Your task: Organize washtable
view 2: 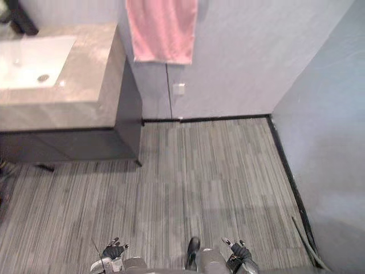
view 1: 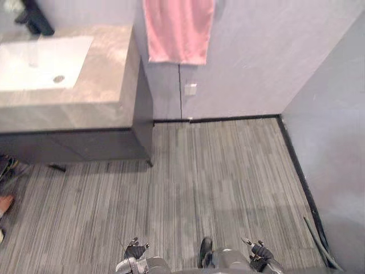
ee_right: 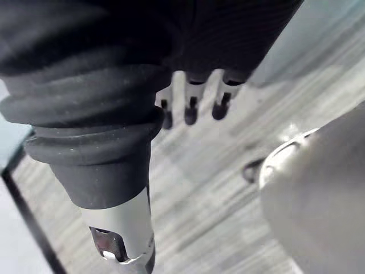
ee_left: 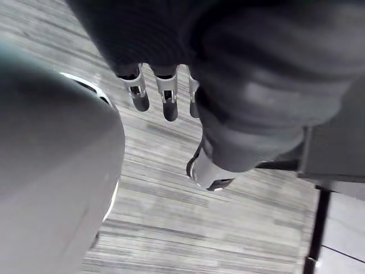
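Counter: stone-look top, upper L of the head views, set against the back wall. Dark cabinet beneath it.
White sink sunk in the counter top, drain near its front edge. Black tap stands behind the sink.
Counter top to the R of the sink lies bare.
Pink towel hangs flat on the wall just R of the counter's end, lower hem level w/ the counter top. Small white wall plate below the towel.
Floor: grey striped planks, black skirting along the wall foot.

L hand low at the bottom edge of the head view, over the floor, well apart from the counter. Its wrist cam shows the fingers hanging straight, relaxed, nothing in them.
R hand likewise at the bottom edge, R side, over the floor. Its fingers are straight, released, nothing in them.
Both hands well short of the counter, neither touching anything.
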Tool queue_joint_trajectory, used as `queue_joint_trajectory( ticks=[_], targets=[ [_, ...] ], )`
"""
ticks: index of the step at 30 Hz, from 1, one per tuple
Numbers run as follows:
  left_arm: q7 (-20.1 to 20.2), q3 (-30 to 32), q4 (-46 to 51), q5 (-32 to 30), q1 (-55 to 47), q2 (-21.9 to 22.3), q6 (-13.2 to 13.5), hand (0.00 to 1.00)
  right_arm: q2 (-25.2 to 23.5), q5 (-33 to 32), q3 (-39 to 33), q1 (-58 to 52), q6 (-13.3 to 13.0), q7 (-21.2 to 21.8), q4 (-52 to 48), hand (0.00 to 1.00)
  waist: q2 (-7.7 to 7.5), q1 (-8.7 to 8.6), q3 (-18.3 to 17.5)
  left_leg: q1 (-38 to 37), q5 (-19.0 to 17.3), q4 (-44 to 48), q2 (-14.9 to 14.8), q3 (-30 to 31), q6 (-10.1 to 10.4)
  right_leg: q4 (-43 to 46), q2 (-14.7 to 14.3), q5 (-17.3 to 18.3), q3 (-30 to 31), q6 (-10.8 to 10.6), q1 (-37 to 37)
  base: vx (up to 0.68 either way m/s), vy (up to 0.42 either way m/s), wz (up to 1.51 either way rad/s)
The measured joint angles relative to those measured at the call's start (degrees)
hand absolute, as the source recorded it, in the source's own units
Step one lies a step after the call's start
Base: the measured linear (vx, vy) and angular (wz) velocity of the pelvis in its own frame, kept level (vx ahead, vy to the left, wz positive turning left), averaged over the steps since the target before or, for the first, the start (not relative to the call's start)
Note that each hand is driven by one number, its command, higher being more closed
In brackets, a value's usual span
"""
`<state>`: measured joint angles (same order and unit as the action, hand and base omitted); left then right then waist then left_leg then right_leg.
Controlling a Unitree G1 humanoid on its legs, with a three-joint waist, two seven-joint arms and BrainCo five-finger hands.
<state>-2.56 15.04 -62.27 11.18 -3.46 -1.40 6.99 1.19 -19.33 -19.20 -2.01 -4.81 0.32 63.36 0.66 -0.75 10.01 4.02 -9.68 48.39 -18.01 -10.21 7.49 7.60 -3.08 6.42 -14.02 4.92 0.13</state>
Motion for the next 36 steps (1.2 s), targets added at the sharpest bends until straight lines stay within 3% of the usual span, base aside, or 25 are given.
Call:
queue_joint_trajectory(
  ticks=[2, 4, 7, 8, 9, 10, 11, 12, 13, 14, 17, 18, 20, 21, 23, 25, 27, 29, 31, 32, 33, 34, 35, 36],
  targets=[
    [-0.07, 1.37, 0.04, 1.95, -0.02, 0.68, 0.00, 0.00, 0.09, 0.45, 0.08, -0.04, 0.01, -0.08, -0.51, 0.00, 0.44, 0.45, -0.28, 4.24, -1.26, 8.82, 0.91, 1.77, -1.31, -2.31, -1.07, 0.67, 3.20, 0.81, 3.17, 0.43, -0.098, -0.65],
    [-0.16, 1.23, 1.56, 5.14, 0.02, 0.52, 0.61, 0.00, 0.36, 0.56, 0.27, 0.37, 0.38, -0.12, 1.41, 0.00, -0.25, 1.99, 0.17, 9.55, -4.23, 12.39, 3.52, 2.46, -1.66, -4.49, -0.72, 1.26, 7.17, 0.57, 7.59, 0.36, 0.020, -0.72],
    [-0.09, -0.08, 2.47, 6.51, 0.06, -0.16, 1.27, 0.00, 0.27, 1.34, 2.25, 0.49, 0.36, -0.12, 2.87, 0.00, -1.56, 2.80, 0.71, 13.20, -5.83, 4.53, 6.76, 2.09, -2.15, -4.72, 1.42, 1.38, 9.00, 0.35, 12.30, 0.34, 0.116, -0.60],
    [-0.17, -1.88, 3.38, 6.97, 0.04, -0.71, 1.60, 0.00, -0.03, 2.23, 2.54, 0.41, 0.34, -0.08, 2.86, 0.00, -2.30, 3.16, 0.73, 14.65, -5.77, -4.29, 8.67, 2.43, -2.14, -4.81, 3.10, 2.00, 9.60, -0.70, 13.84, 0.39, 0.182, -0.63],
    [-0.18, -3.50, 3.50, 7.17, 0.05, -1.14, 2.14, 0.00, 0.01, 2.71, 3.83, 0.31, 0.25, -0.07, 2.68, 0.00, -2.45, 3.02, 0.62, 15.70, -4.12, -16.84, 10.70, 3.24, -0.65, -5.22, 4.48, 3.20, 9.65, -2.59, 14.90, 0.32, 0.168, -0.59],
    [-0.19, -4.13, 3.44, 7.18, 0.02, -1.15, 2.26, 0.00, 0.33, 3.22, 4.34, 0.17, 0.18, -0.04, 2.59, 0.00, -1.99, 2.99, 0.42, 16.01, -1.91, -23.64, 11.26, 4.41, -0.54, -5.82, 4.69, 3.84, 9.64, -3.55, 15.27, 0.35, 0.218, -0.55],
    [-0.06, -4.80, 3.26, 7.52, -0.06, -0.78, 2.29, 0.00, 1.18, 4.23, 5.31, -0.11, 0.21, -0.05, 2.71, 0.00, -0.86, 3.42, -0.04, 17.06, 5.36, -31.02, 11.44, 7.02, -1.45, -6.87, 4.45, 6.19, 9.82, -5.27, 16.50, 0.40, 0.264, -0.41],
    [-0.16, -4.91, 3.20, 8.01, 0.20, -1.20, 2.30, 0.00, 0.96, 4.61, 6.63, 0.04, 0.41, -0.16, 3.13, 0.00, -1.97, 3.11, -0.38, 17.41, 10.88, -30.16, 13.47, 8.66, -4.37, -6.69, 5.85, 7.94, 10.05, -6.88, 17.11, 0.42, 0.267, -0.17],
    [-0.19, -5.08, 3.18, 8.19, 0.50, -1.97, 2.26, 0.00, 0.27, 4.86, 6.96, -0.10, 0.32, -0.11, 3.14, 0.00, -3.17, 2.55, -0.64, 17.86, 10.47, -30.01, 14.48, 8.58, -4.63, -6.03, 6.79, 7.88, 9.95, -6.93, 16.80, 0.50, 0.283, 0.22],
    [-0.14, -5.31, 2.94, 8.75, 0.72, -2.99, 2.32, 0.00, -0.37, 6.15, 6.77, 0.14, 0.33, -0.03, 3.13, 0.00, -4.57, 2.43, -0.79, 18.89, 9.45, -28.22, 15.95, 8.57, -6.32, -2.24, 8.48, 7.63, 10.02, -7.19, 14.75, 0.40, 0.213, 0.34],
    [-0.29, -3.00, 1.90, 9.67, 0.67, -2.65, 2.30, 0.00, -0.35, 8.10, 6.61, 0.33, 0.59, 0.00, 4.03, 0.00, -5.17, 3.90, -1.09, 17.20, 5.31, -25.31, 17.24, 6.38, -8.72, 6.23, 10.47, 6.48, 13.43, -8.98, 12.43, 0.37, 0.216, -0.07],
    [-0.37, -2.07, 0.84, 9.48, 0.58, -2.77, 2.11, 0.00, -0.30, 9.32, 6.45, 0.57, 0.72, 0.34, 4.49, 0.00, -5.23, 4.99, -1.13, 14.40, 3.93, -26.13, 17.67, 4.80, -9.54, 13.82, 11.18, 4.90, 15.72, -9.28, 9.73, 0.45, 0.305, -0.45],
    [-0.39, -1.42, -0.48, 9.34, -0.43, -3.39, 1.56, 0.00, -0.22, 9.50, 5.49, 0.51, 0.73, 1.21, 4.47, 0.00, -5.06, 4.51, -1.49, 9.83, 3.02, -29.05, 18.48, 3.68, -10.55, 26.12, 12.02, -0.04, 17.37, -9.95, 4.98, 0.38, 0.263, -0.36],
    [-0.42, -1.48, -1.31, 8.98, -0.54, -3.81, 0.95, 0.00, 0.14, 9.43, 5.45, 0.47, 0.73, 1.25, 4.42, 0.00, -4.93, 4.50, -1.74, 6.93, 1.80, -30.86, 18.50, 2.83, -10.98, 35.04, 12.50, -0.59, 17.04, -10.48, 1.01, 0.31, 0.210, -0.32],
    [-0.42, -1.65, -1.55, 8.25, -0.95, -4.24, 0.53, 0.00, 0.07, 8.70, 4.84, 0.40, 0.74, 1.22, 4.47, 0.00, -4.62, 4.50, -1.53, 2.48, 0.32, -33.06, 19.05, 2.31, -11.16, 41.35, 14.25, 0.34, 12.86, -10.28, -3.01, 0.29, 0.171, -0.36],
    [-1.45, -1.68, -3.18, 8.19, -1.67, -4.86, -1.12, 0.00, -0.07, 8.52, 4.33, 0.30, 0.63, 1.18, 4.38, 0.00, -4.69, 3.47, -1.90, -2.38, -1.05, -35.10, 19.31, 2.41, -11.38, 43.05, 16.40, 4.99, 5.81, -9.10, -5.41, 0.27, 0.092, -0.15],
    [-1.49, -1.90, -3.29, 8.18, -3.07, -5.02, -1.16, 0.00, -0.16, 6.96, 3.82, 0.31, 0.36, 1.21, 3.67, 0.00, -4.57, 2.23, -1.89, -4.88, -1.95, -36.61, 19.19, 3.28, -11.74, 38.88, 15.58, 8.31, 3.61, -9.56, -8.07, 0.27, -0.001, 0.28],
    [-1.70, -2.09, -3.30, 8.18, -3.65, -4.82, -1.29, 0.00, -0.15, 3.29, 2.62, 0.21, 0.37, 1.35, 3.49, 0.00, -3.92, 1.32, -1.82, -5.82, -2.98, -36.71, 18.69, 5.52, -11.48, 30.42, 13.78, 9.46, 3.65, -10.13, -10.38, 0.27, -0.116, 0.55],
    [-2.34, -2.08, -3.29, 8.07, -4.19, -3.82, -1.31, 0.00, 0.51, 0.78, 0.94, -0.07, 0.48, 1.90, 3.14, 0.00, -2.23, 1.48, -1.79, -7.21, -4.50, -36.86, 16.56, 7.33, -10.34, 20.48, 11.06, 8.61, 4.46, -10.61, -12.85, 0.26, -0.157, 0.47],
    [-2.36, -2.13, -3.02, 7.59, -4.17, -3.21, -0.93, 0.00, 0.84, -0.05, 0.50, -0.28, 0.49, 2.31, 2.65, 0.00, -1.14, 1.42, -1.93, -8.24, -5.29, -37.48, 14.90, 8.92, -9.17, 12.82, 9.50, 5.26, 5.39, -10.60, -14.46, 0.33, -0.214, 0.61],
    [-2.35, -2.04, -2.65, 7.03, -3.99, -3.07, -0.17, 0.00, 0.73, -0.32, -0.06, -0.27, 0.54, 2.32, 2.62, 0.00, -1.14, 1.33, -2.05, -9.13, -6.18, -38.18, 14.07, 10.62, -7.79, 6.09, 9.07, 1.29, 7.21, -10.68, -15.54, 0.34, -0.243, 0.69],
    [-2.34, -1.87, -2.38, 6.77, -3.83, -3.17, 0.17, 0.00, 0.52, -0.37, -0.38, -0.36, 0.62, 2.30, 2.60, 0.00, -1.56, 1.13, -2.21, -9.58, -6.89, -38.14, 14.06, 11.78, -7.04, 3.65, 9.17, -0.35, 8.35, -11.12, -15.79, 0.39, -0.330, 0.84],
    [-2.41, -1.22, -1.90, 6.16, -3.52, -2.95, 0.68, 0.00, 0.40, -0.35, -0.48, -0.55, 0.80, 2.30, 2.22, 0.00, -1.94, 0.92, -2.43, -10.76, -8.70, -37.76, 13.69, 13.74, -6.01, 4.26, 9.89, -5.64, 9.80, -11.36, -16.48, 0.47, -0.424, 1.07],
    [-2.33, -0.77, -1.85, 5.59, -3.38, -1.60, 0.91, 0.00, 0.49, -0.34, -0.46, -0.69, 0.86, 2.38, 1.53, 0.00, -1.19, 0.75, -3.32, -11.88, -9.48, -38.01, 11.74, 15.97, -4.93, 8.43, 8.92, -7.71, 8.83, -9.42, -16.59, 0.49, -0.438, 1.06]
  ],
)
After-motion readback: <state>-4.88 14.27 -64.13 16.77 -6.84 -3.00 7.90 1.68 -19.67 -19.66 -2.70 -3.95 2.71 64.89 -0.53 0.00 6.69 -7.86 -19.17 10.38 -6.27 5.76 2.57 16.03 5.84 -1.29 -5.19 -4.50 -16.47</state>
